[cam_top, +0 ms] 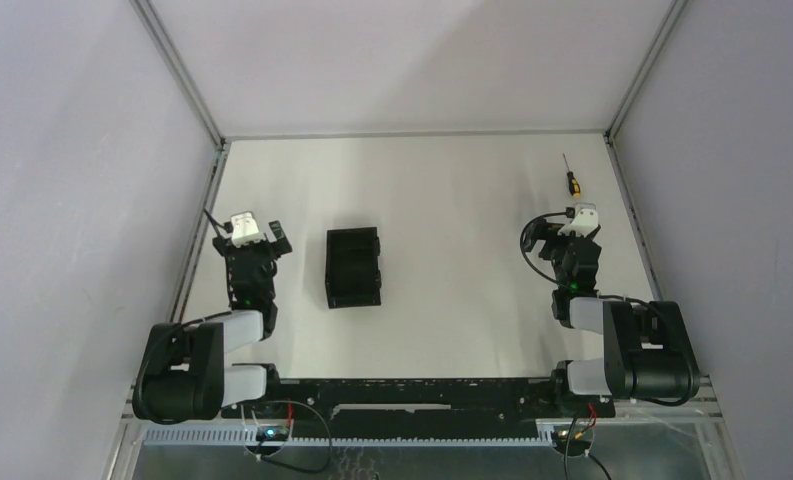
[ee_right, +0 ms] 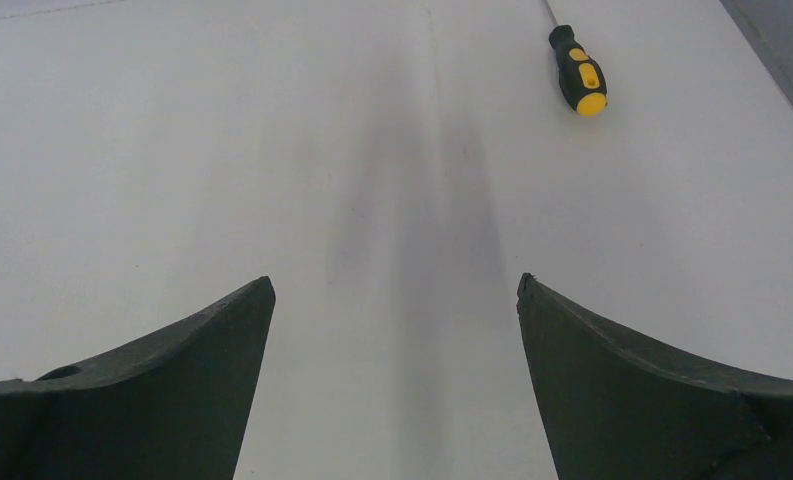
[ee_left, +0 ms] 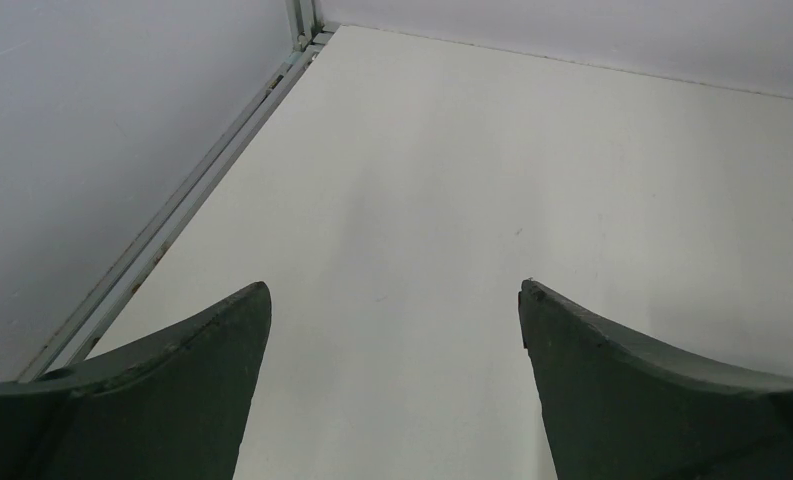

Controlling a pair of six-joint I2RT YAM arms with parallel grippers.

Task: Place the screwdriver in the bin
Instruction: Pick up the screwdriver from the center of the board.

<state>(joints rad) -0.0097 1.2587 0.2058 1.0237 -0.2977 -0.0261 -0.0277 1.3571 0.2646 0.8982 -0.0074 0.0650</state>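
The screwdriver has a yellow and black handle and a thin dark shaft, and lies on the white table at the far right. In the right wrist view it is ahead and to the right. The bin is a small black box with nothing in it, left of the table's middle. My right gripper is open and empty, just short of the screwdriver. My left gripper is open and empty, left of the bin, over bare table. The bin does not show in either wrist view.
Grey walls enclose the table on the left, right and back. A metal frame rail runs along the table's left edge close to my left gripper. Another rail runs along the right edge beside the screwdriver.
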